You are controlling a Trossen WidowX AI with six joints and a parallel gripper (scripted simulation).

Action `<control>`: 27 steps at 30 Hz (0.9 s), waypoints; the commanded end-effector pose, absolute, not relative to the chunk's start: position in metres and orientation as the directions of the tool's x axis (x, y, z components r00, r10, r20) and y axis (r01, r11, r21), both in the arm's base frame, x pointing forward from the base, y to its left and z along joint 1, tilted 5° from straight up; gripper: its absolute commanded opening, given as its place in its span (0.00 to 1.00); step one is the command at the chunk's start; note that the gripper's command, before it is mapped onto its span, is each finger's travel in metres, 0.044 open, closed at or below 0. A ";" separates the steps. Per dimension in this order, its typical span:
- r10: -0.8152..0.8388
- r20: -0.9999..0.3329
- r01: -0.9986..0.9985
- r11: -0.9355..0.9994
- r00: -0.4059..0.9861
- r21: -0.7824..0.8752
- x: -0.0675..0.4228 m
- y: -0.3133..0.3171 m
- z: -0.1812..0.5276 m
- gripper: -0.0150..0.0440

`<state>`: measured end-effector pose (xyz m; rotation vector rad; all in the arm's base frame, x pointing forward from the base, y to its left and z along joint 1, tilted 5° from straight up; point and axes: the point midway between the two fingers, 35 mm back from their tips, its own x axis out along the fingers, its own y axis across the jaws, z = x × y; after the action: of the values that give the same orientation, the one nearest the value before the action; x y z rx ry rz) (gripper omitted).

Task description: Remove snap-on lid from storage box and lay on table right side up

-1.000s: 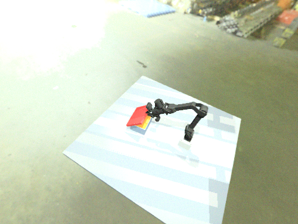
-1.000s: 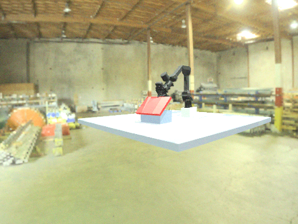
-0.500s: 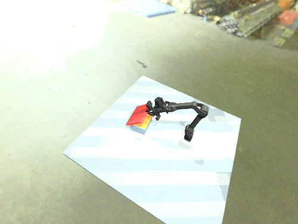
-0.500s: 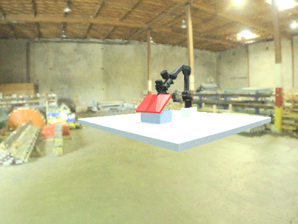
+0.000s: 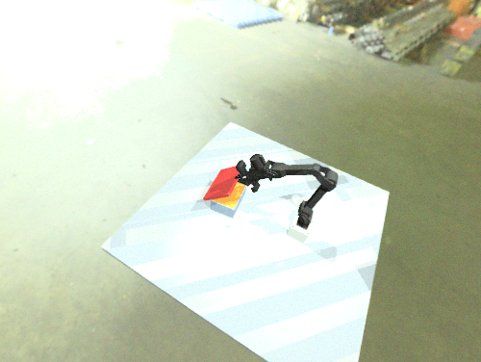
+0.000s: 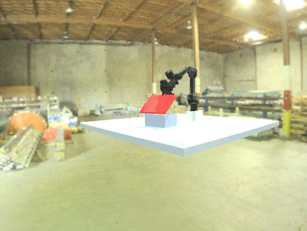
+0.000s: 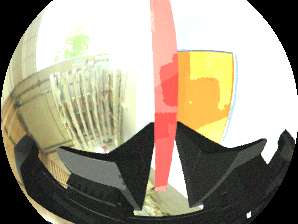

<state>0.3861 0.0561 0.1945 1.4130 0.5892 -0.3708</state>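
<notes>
The red lid (image 5: 221, 185) (image 6: 158, 104) (image 7: 164, 83) is tilted, its gripped edge raised and its opposite edge low over the storage box. My gripper (image 5: 240, 176) (image 6: 167, 91) (image 7: 164, 125) is shut on the lid's raised edge; in the wrist view the lid runs edge-on between the two dark fingers. The pale blue storage box (image 5: 232, 204) (image 6: 160, 120) (image 7: 206, 90) stands on the table, its orange inside (image 5: 236, 195) showing under the lifted lid.
The table (image 5: 269, 289) (image 6: 199, 135) is a light blue and white striped slab. The arm's white base block (image 5: 297, 232) (image 6: 194, 115) stands to the right of the box. Warehouse floor and shelving lie all around.
</notes>
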 end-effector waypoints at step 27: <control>0.101 -0.574 0.561 0.126 0.813 0.818 0.375 0.088 0.204 0.25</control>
<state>0.3768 0.0822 0.2026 1.4172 0.5834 -0.3658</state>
